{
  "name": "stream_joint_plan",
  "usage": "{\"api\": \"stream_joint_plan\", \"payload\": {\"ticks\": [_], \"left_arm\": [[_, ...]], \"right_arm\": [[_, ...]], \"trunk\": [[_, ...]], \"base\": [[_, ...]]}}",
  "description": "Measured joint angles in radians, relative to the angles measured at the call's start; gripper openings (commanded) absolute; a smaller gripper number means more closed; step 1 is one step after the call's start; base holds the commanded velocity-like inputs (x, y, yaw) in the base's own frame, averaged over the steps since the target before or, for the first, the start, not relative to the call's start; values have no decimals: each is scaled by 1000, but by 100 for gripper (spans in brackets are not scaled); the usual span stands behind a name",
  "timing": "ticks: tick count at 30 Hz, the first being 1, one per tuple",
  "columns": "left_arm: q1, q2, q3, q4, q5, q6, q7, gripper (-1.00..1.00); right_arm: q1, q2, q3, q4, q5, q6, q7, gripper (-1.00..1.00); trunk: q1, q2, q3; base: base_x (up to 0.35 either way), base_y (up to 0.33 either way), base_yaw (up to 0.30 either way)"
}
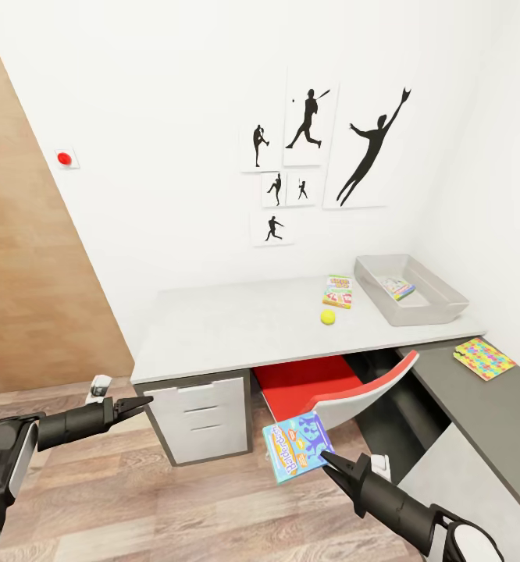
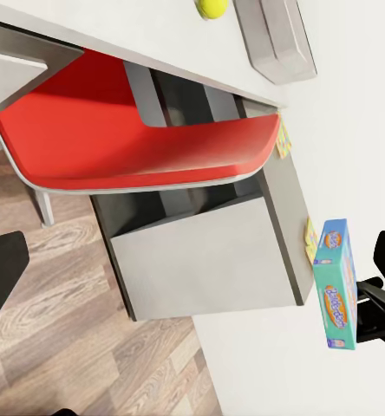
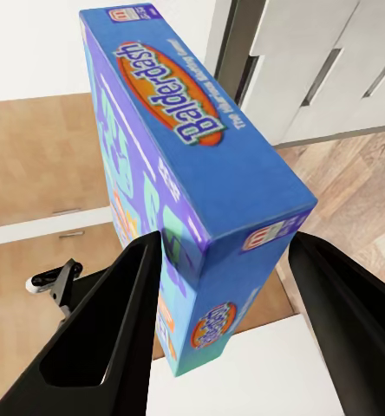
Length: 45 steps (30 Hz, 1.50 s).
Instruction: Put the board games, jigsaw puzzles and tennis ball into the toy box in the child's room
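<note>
My right gripper is shut on a blue board game with orange art, held low over the floor in front of the desk. On the pale table lie another board game and the yellow tennis ball. The grey toy box stands at the table's far right with a small colourful flat item inside. A jigsaw puzzle rests on the dark grey top. My left gripper hangs open and empty at the left. The bed is out of view.
A red chair is tucked under the table between the drawer unit and the dark desk section. A wooden door stands at the left. Wood-plank floor lies between me and the table.
</note>
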Motion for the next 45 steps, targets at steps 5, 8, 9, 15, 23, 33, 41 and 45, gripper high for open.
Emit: {"api": "stream_joint_plan", "payload": {"ticks": [5, 8, 9, 15, 23, 33, 41, 45], "left_arm": [[0, 0, 0, 0, 0, 0, 0, 100], [0, 0, 0, 0, 0, 0, 0, 100], [0, 0, 0, 0, 0, 0, 0, 100], [0, 0, 0, 0, 0, 0, 0, 100], [0, 0, 0, 1, 0, 0, 0, 100], [0, 0, 0, 1, 0, 0, 0, 100], [0, 0, 0, 2, 0, 0, 0, 100], [0, 0, 0, 2, 0, 0, 0, 100]], "right_arm": [[0, 0, 1, 0, 0, 0, 0, -100], [0, 0, 4, 0, 1, 0, 0, -100], [-1, 0, 5, 0, 1, 0, 0, -100], [0, 0, 6, 0, 3, 0, 0, -100], [-1, 0, 6, 0, 1, 0, 0, -100], [0, 0, 6, 0, 3, 0, 0, -100], [-1, 0, 6, 0, 5, -1, 0, -100], [-1, 0, 6, 0, 6, -1, 0, -100]], "trunk": [[0, 0, 0], [0, 0, 0], [0, 0, 0], [0, 0, 0], [0, 0, -4], [0, 0, -9], [0, 0, -14], [0, 0, -16]], "base": [[0, 105, 0], [0, 176, 0], [0, 204, 0], [0, 190, -22], [0, 35, -76], [0, 1, -223], [0, 0, -255], [0, 0, -260]]}}
